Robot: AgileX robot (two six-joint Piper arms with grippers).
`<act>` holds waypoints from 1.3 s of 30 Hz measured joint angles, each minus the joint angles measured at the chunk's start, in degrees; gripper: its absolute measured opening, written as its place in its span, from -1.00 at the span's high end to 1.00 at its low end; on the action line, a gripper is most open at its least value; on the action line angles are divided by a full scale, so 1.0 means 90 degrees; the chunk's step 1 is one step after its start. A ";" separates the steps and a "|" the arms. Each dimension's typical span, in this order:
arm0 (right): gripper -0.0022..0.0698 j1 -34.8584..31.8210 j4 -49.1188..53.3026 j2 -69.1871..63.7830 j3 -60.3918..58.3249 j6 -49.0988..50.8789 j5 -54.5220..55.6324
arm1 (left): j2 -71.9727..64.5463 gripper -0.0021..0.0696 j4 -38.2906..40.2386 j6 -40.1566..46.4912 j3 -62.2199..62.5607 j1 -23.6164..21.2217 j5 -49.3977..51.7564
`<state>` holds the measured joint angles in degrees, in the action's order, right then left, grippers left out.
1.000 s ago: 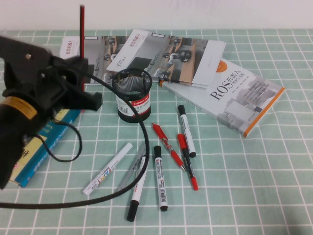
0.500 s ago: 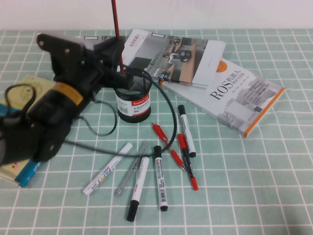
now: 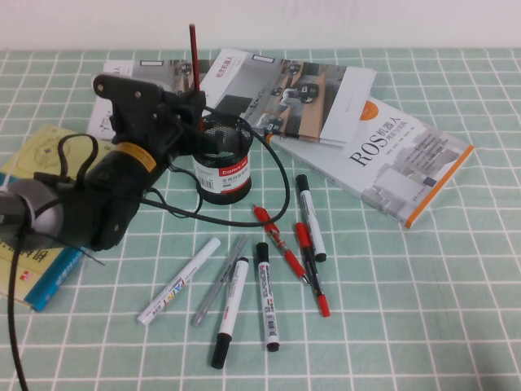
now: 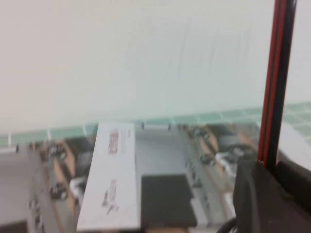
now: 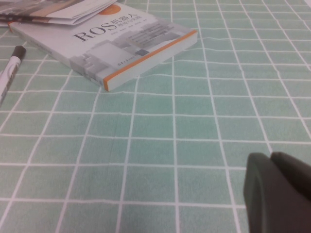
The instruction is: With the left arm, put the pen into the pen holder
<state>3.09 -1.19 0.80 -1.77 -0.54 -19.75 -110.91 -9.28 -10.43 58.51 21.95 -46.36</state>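
The pen [image 3: 194, 57] is a thin dark red stick. It stands upright in my left gripper [image 3: 197, 110], which is shut on it just above the left rim of the pen holder [image 3: 224, 167]. The holder is a black mesh cup with a white and red band. The pen's lower end is hidden behind the gripper at rim level. In the left wrist view the pen [image 4: 274, 87] rises from between the black fingers [image 4: 252, 194]. My right gripper [image 5: 270, 162] is shut and empty, low over bare tablecloth, and out of the high view.
An open magazine [image 3: 293, 94] and a ROS book [image 3: 407, 159] lie behind and right of the holder. Blue and yellow books [image 3: 32, 244] lie at the left. Several markers [image 3: 264, 293], red pens [image 3: 281, 244] and a grey pen [image 3: 220, 281] lie in front. A cable [image 3: 281, 187] loops past the holder.
My left arm has swung right from over the left books to the holder's left rim, carrying the upright pen. In the last half second the pen has come down a little.
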 joint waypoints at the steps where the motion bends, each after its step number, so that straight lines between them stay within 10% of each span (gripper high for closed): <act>1: 1.00 0.0000 0.0000 0.0000 0.0000 0.0000 0.0000 | -0.0051 0.88 0.0049 0.0000 0.0000 0.0000 0.0016; 8: 1.00 0.0000 0.0000 0.0000 0.0000 0.0000 0.0000 | -0.0094 0.81 0.0160 0.0000 0.0015 0.0000 0.0270; 16: 1.00 0.0000 0.0000 0.0000 0.0000 0.0000 0.0000 | -0.0094 -0.09 0.0672 0.0048 0.0024 0.0000 0.0456; 21: 1.00 0.0000 0.0000 0.0000 0.0000 0.0000 0.0000 | 0.0324 -0.25 0.1396 0.0638 -0.0259 0.0000 0.0790; 24: 1.00 0.0000 0.0000 0.0000 0.0000 0.0000 0.0000 | 0.1049 -0.09 0.1490 0.0871 -0.0688 0.0000 0.1095; 29: 1.00 0.0000 0.0000 0.0000 0.0000 0.0000 0.0000 | 0.2993 0.74 0.1344 0.1040 -0.1689 0.0000 0.1957; 39: 1.00 0.0000 0.0000 0.0000 0.0000 0.0000 0.0000 | 0.7382 0.93 0.1271 0.1043 -0.3510 0.0000 0.4211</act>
<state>3.09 -1.19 0.80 -1.77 -0.54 -19.75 -44.48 2.16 -1.05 26.92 21.95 -8.46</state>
